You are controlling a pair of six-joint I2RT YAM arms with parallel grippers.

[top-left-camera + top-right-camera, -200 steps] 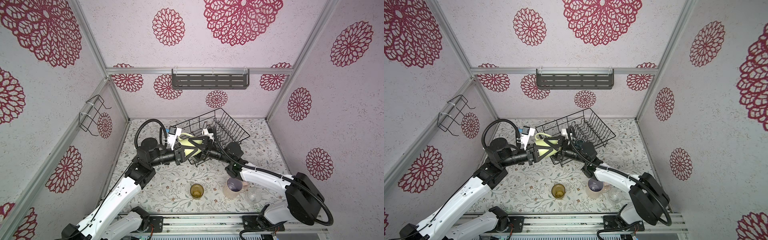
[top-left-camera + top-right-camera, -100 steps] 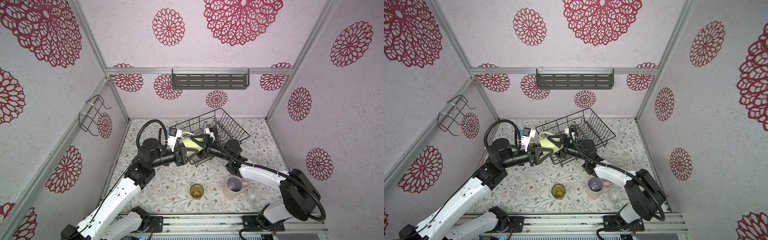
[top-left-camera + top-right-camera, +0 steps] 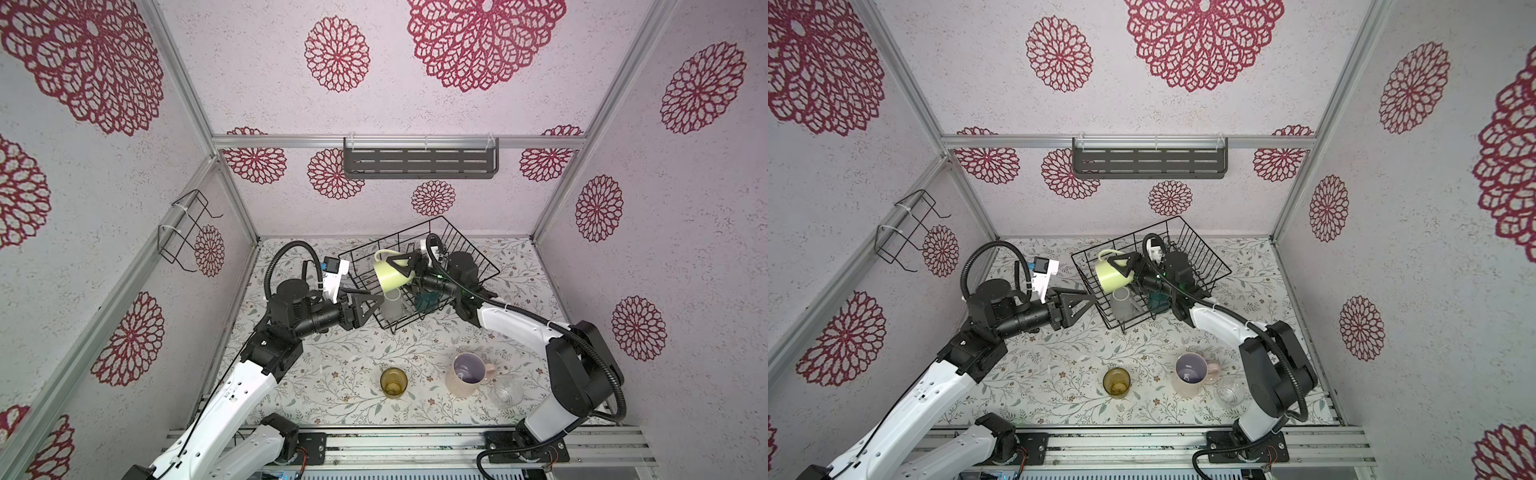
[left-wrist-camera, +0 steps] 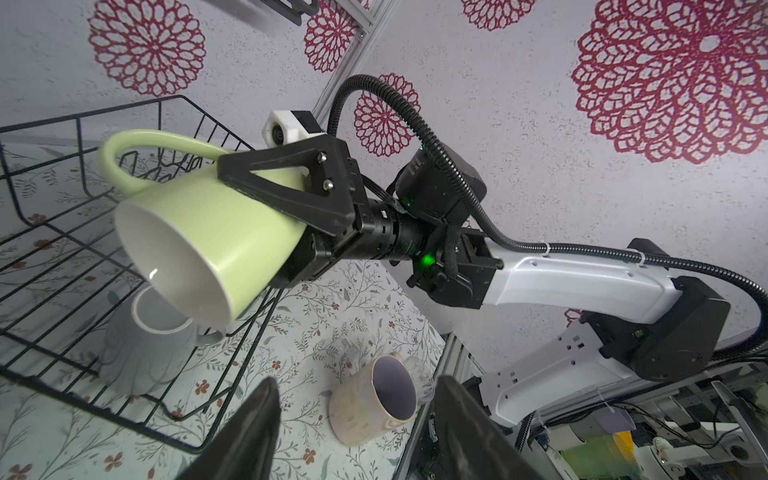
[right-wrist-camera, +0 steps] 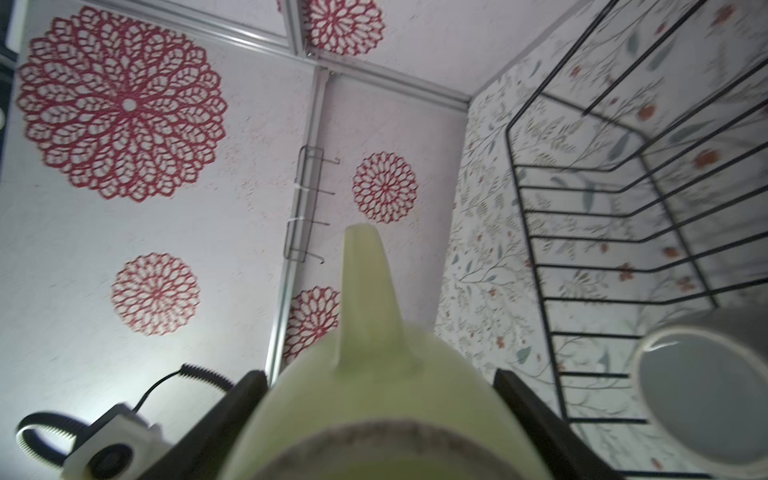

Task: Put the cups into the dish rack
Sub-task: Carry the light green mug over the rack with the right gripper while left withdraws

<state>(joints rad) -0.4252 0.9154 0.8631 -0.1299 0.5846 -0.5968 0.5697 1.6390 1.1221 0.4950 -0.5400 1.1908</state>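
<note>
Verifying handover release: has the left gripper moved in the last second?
Yes. The left gripper pulled back leftward off the pale yellow-green mug, to the dish rack's left edge.

You've got grey mug [image 3: 390, 306] + teal mug [image 3: 427, 300] in wire rack [image 3: 468, 246], yel-green mug [image 3: 390, 273] tipped above it, amber tumbler [image 3: 393, 381], pink mug [image 3: 464, 376], clear glass [image 3: 508, 391] outside.
</note>
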